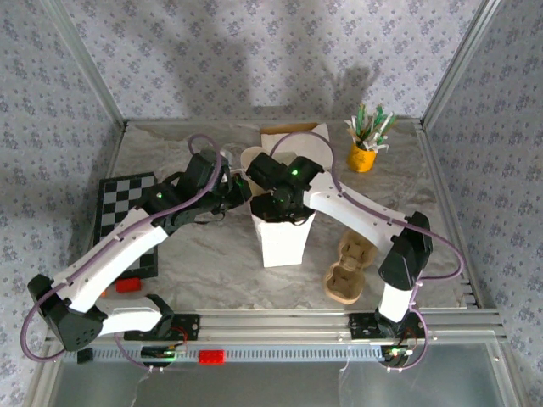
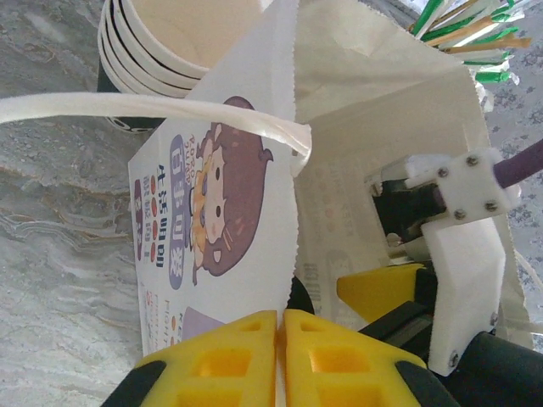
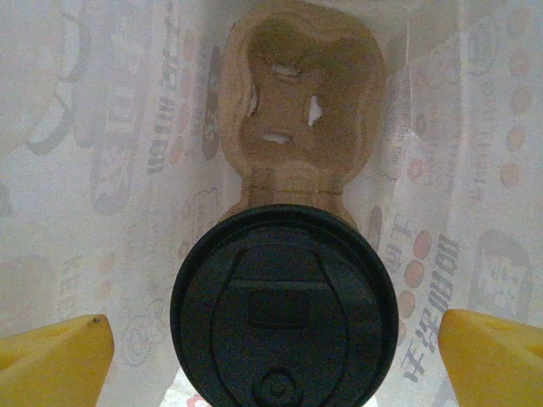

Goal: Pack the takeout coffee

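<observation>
A white printed paper bag (image 1: 284, 242) stands upright mid-table. My left gripper (image 2: 280, 318) is shut on the bag's serrated top edge (image 2: 293, 170), holding that side from the left (image 1: 236, 193). My right gripper (image 1: 287, 208) reaches down into the bag's mouth. Inside, a brown cardboard carrier (image 3: 297, 93) lies on the bag's floor. A black round lid (image 3: 284, 309) sits over its near pocket, and the takeout coffee cup's white wall is hidden under the lid. My right gripper (image 3: 276, 326) is open, with a yellow finger (image 3: 59, 352) on each side of the lid, clear of it.
A stack of white paper cups (image 1: 252, 159) stands just behind the bag. A yellow cup of green-white sticks (image 1: 365, 153) is at the back right. A second cardboard carrier (image 1: 349, 271) lies right of the bag. A checkerboard (image 1: 125, 199) and a red brick (image 1: 129, 285) lie at the left.
</observation>
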You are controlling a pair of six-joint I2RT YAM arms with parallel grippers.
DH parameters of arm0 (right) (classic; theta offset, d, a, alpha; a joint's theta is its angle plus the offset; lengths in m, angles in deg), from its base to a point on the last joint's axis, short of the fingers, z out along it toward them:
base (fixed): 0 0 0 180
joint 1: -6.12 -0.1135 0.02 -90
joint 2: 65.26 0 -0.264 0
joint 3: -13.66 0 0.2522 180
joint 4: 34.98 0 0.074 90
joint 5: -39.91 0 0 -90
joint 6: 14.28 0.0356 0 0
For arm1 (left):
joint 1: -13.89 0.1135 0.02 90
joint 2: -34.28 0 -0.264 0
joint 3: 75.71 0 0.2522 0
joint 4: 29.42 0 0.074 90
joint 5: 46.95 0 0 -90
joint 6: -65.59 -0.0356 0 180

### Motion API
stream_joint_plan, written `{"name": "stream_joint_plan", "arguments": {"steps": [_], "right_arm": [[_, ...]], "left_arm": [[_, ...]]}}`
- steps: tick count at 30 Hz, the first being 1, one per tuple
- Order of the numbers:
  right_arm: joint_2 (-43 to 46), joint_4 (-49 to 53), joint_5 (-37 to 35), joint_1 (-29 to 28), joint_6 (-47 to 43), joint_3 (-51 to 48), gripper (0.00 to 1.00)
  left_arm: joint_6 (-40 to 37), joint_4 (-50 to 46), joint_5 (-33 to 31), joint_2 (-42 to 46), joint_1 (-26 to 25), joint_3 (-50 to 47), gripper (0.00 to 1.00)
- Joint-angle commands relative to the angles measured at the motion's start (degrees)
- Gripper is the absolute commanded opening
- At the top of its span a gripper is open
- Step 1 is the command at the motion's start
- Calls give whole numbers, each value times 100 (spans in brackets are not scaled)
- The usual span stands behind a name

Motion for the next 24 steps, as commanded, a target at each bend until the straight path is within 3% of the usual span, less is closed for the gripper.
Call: {"name": "stream_joint_plan", "arguments": {"steps": [1, 24], "right_arm": [[222, 222, -34, 25, 102, 215, 100], [457, 399, -247, 26, 90, 601, 99]], "left_arm": [[-124, -127, -58, -53, 25, 252, 10], [-168, -223, -136, -141, 10, 313, 10]]}}
